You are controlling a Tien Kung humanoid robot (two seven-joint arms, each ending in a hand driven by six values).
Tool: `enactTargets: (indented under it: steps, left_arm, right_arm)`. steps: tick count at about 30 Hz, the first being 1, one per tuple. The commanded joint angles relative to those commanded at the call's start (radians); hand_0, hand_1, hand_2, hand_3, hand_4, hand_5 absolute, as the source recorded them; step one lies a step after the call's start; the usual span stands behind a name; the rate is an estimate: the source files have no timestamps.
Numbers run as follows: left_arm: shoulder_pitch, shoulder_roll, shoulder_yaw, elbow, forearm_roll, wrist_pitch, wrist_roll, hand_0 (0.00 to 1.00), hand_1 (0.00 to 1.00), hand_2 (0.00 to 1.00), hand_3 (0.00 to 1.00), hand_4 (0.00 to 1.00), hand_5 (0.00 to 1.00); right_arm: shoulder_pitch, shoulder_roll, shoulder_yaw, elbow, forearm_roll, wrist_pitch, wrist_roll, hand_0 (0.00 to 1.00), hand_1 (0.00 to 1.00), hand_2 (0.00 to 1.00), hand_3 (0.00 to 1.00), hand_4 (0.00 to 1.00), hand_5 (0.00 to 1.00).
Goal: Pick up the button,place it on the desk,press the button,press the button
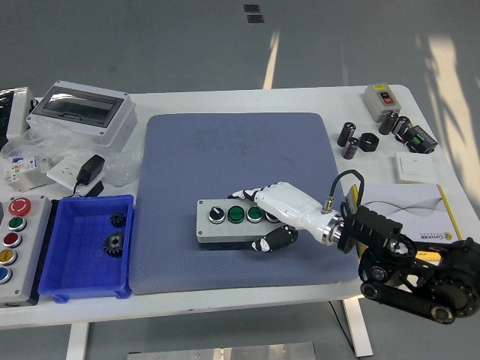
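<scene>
The grey button box (231, 223) with a black knob and green buttons on top lies flat on the blue mat (232, 150), near its front edge. My right hand (271, 217), white with black fingertips, is shut on the button box's right end, fingers over its top and thumb against its front side. Its right-most button is partly hidden under the hand. The left arm is out of view.
A blue bin (86, 247) holding gears stands left of the mat. A button panel (15, 247) lies at the far left edge. A grey enclosure (82, 112), an adapter (90, 171) and bags lie at back left. Small black parts (360, 141), a switch box (384, 97) and papers (405, 199) lie at right.
</scene>
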Motion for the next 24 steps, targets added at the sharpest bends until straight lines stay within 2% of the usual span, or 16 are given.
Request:
enactTargets:
  steps: [2,3,8,9,14,15,20,21,24]
  left_arm:
    - [0.0,0.0,0.0,0.0,0.0,0.0,0.0,0.624,0.581,0.561,0.618,0.648,0.219]
    - [-0.001,0.0,0.0,0.0,0.0,0.0,0.0,0.624,0.581,0.561,0.617,0.648,0.221]
    - [-0.002,0.001,0.0,0.0,0.0,0.0,0.0,0.624,0.581,0.561,0.617,0.648,0.221]
    - [-0.002,0.001,0.0,0.0,0.0,0.0,0.0,0.624,0.581,0.561,0.617,0.648,0.221]
    - [-0.003,0.002,0.0,0.0,0.0,0.0,0.0,0.624,0.581,0.561,0.617,0.648,0.221]
    - [-0.002,0.002,0.001,0.0,-0.001,0.0,0.0,0.624,0.581,0.561,0.617,0.648,0.221]
    - [-0.002,0.002,0.001,0.0,-0.001,0.0,0.0,0.624,0.581,0.561,0.617,0.648,0.221]
    - [-0.003,0.002,0.001,0.0,-0.001,0.0,0.0,0.625,0.581,0.561,0.617,0.648,0.221]
    - [-0.003,0.002,0.001,0.0,-0.001,0.0,0.0,0.625,0.581,0.561,0.617,0.648,0.221]
  right_arm:
    - [0.004,-0.001,-0.001,-0.002,0.012,0.004,0.002,0.543,0.611,0.597,0.645,0.15,0.002]
    - [0.005,-0.001,-0.001,-0.003,0.018,0.005,0.003,0.699,0.7,0.683,0.69,0.153,0.002]
    - [0.011,-0.002,-0.001,-0.008,0.062,0.02,0.007,0.699,0.7,0.683,0.69,0.153,0.002]
    - [0.011,-0.002,-0.001,-0.009,0.069,0.022,0.008,0.778,0.771,0.744,0.726,0.173,0.002]
    - [0.011,-0.002,-0.001,-0.014,0.108,0.03,0.013,0.778,0.771,0.744,0.726,0.173,0.002]
    - [0.011,-0.002,0.0,-0.015,0.113,0.031,0.014,0.82,0.822,0.802,0.807,0.244,0.002]
    - [0.011,-0.002,-0.002,-0.017,0.134,0.03,0.018,0.82,0.822,0.802,0.807,0.244,0.002]
    - [0.011,-0.002,-0.003,-0.018,0.14,0.03,0.019,0.866,0.846,0.835,0.87,0.286,0.002]
    - [0.011,-0.003,-0.004,-0.019,0.154,0.03,0.022,0.866,0.846,0.835,0.87,0.286,0.002]
